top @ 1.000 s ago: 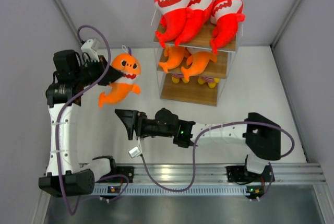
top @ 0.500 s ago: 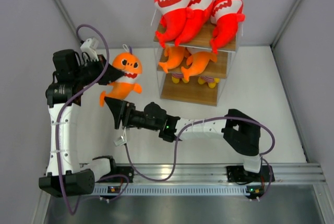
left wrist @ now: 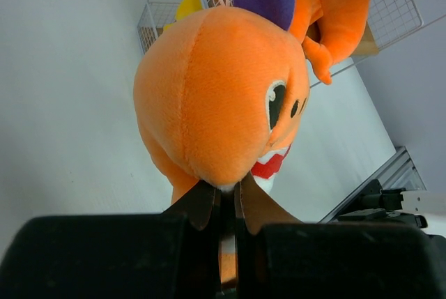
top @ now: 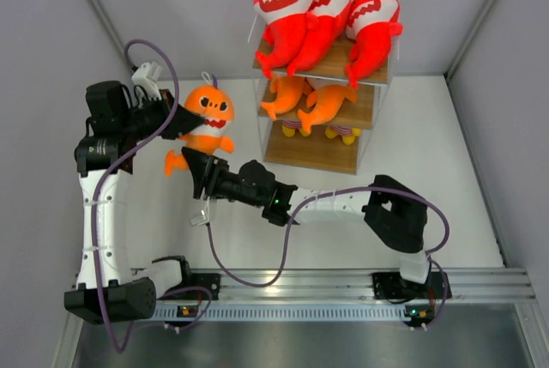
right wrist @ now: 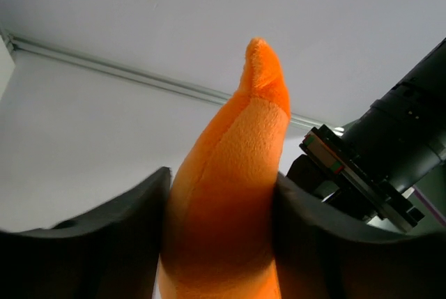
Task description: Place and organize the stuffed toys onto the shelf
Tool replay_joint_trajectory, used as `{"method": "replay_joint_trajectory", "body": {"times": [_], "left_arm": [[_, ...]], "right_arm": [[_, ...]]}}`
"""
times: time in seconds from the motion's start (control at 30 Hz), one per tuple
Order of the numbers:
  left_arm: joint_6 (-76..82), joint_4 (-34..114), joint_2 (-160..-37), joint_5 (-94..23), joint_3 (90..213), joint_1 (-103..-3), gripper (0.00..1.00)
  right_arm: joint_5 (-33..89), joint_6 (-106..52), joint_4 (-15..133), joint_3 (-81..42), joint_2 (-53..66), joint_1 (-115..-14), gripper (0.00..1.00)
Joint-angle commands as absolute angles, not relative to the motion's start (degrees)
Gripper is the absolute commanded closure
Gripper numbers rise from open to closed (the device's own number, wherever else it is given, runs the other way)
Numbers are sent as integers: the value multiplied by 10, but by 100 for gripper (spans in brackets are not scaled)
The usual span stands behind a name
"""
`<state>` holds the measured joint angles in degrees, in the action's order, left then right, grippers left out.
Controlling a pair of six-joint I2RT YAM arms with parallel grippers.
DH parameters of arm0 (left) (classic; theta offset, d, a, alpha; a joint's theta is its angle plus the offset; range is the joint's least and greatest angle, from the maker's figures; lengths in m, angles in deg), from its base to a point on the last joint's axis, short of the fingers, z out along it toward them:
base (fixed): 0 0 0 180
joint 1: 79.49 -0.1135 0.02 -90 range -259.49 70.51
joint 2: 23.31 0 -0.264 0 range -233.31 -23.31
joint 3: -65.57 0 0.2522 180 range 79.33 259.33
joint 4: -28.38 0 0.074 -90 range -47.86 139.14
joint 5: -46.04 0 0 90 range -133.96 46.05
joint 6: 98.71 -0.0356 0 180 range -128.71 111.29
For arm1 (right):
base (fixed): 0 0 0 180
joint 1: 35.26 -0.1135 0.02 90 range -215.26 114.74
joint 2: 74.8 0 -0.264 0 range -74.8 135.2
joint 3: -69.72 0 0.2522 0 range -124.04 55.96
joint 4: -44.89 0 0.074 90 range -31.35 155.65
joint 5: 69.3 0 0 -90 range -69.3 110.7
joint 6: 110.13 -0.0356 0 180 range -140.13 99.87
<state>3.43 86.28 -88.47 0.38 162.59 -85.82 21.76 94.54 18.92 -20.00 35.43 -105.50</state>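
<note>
Hanging over the white table (top: 446, 162), orange fish (top: 208, 115): left jaws pinch head, right jaws clasp tail.

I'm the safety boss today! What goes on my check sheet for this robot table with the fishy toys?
Surface: white table; the shelf stands at its far side.
Job's things: three red shark plushes on the top tier; two orange fish plushes on the middle tier; a third orange fish plush hangs in the air left of the shelf.
Clutter: nothing seen.
Tools: left tool is shut on that plush's head; right tool has its fingers against both sides of the tail.
Cables: purple cables loop along both arms.
Surroundings: grey walls; metal rail at the near edge.
</note>
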Motion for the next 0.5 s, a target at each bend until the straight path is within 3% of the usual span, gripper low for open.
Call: {"method": "replay_joint_trajectory", "body": {"times": [0.0,0.07,0.13,0.2,0.3,0.4,0.47], "left_arm": [[41,842,-883,20,1640,-863,100],[39,842,-883,23,1638,-863,100],[28,842,-881,22,1636,-863,100],[6,842,-878,18,1629,-863,68],[-21,842,-870,9,1614,-863,26],[-40,842,-867,3,1592,-863,14],[-48,842,-866,-16,1581,-863,14]], "right_arm": [[210,1038,173,-222,354,-1048,53],[210,1045,173,-221,353,-1049,70],[192,1065,187,-209,339,-1050,78],[175,1078,209,-189,319,-1050,99],[152,1085,280,-142,248,-1055,100],[155,1054,468,-116,147,-1066,100],[167,992,655,-137,88,-1083,100]]}}
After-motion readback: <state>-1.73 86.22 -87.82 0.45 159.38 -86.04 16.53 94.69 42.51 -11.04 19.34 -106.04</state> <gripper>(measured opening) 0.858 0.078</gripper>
